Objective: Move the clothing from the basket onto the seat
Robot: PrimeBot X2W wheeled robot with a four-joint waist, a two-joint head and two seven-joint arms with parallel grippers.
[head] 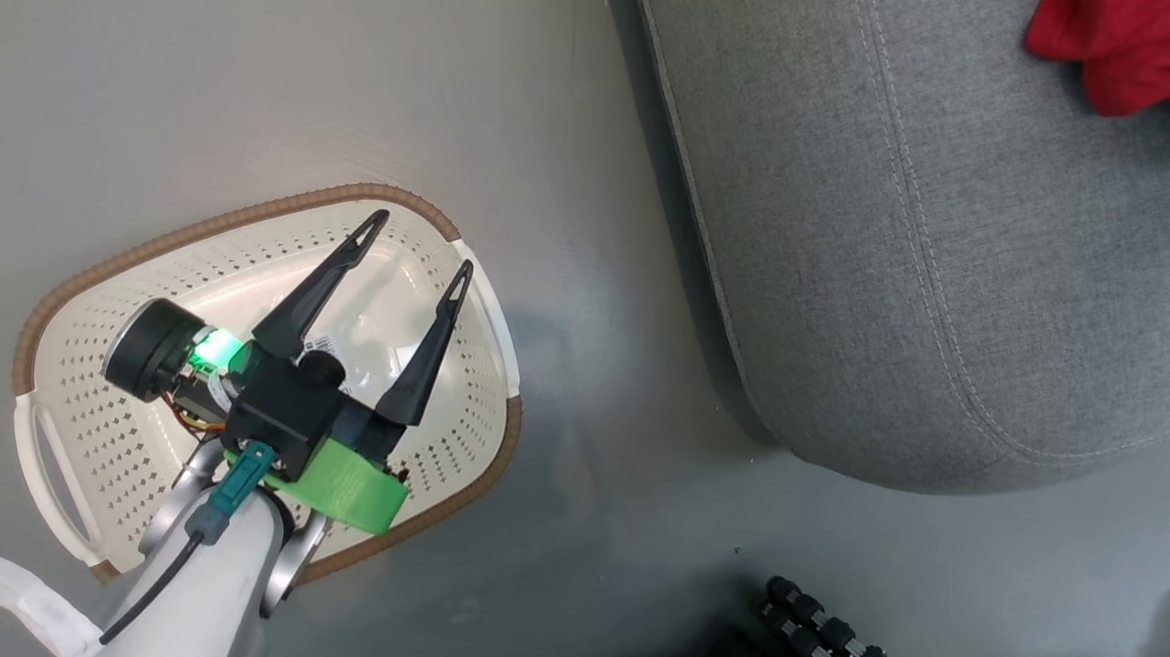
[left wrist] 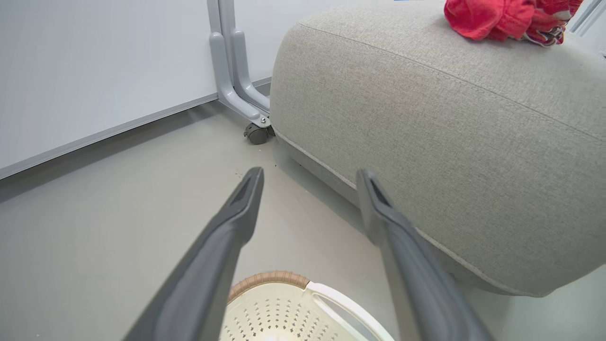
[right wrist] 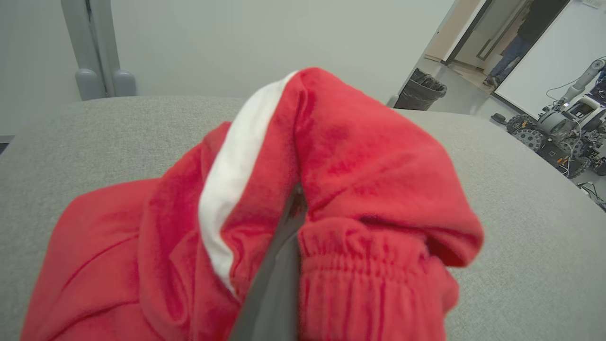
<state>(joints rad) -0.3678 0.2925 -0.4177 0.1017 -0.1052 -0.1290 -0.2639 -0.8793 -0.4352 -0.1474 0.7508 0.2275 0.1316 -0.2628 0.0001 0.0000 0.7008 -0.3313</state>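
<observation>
The cream perforated basket [head: 251, 213] with a brown rim stands on the floor at the lower left; its inside shows bare plastic and a paper label. My left gripper [head: 422, 243] hangs over it, open, with nothing between its fingers. In the left wrist view the left gripper [left wrist: 310, 176] points past the basket rim [left wrist: 270, 278] toward the grey seat [left wrist: 426, 118]. Red clothing [head: 1130, 57] lies on the seat [head: 950, 238] at the top right and appears as a heap of clothing [left wrist: 502, 19] in the left wrist view. My right gripper [right wrist: 294, 208] is shut on a red garment [right wrist: 360, 170] with a white stripe, just over the seat [right wrist: 511, 199].
A board stand with a caster [left wrist: 258, 132] stands by the seat's far corner, against a white wall. A black toothed wheel [head: 829, 642] sits at the bottom of the head view. Beyond the seat are a black bin [right wrist: 421, 87], a person [right wrist: 521, 42] in a doorway and another robot [right wrist: 558, 128].
</observation>
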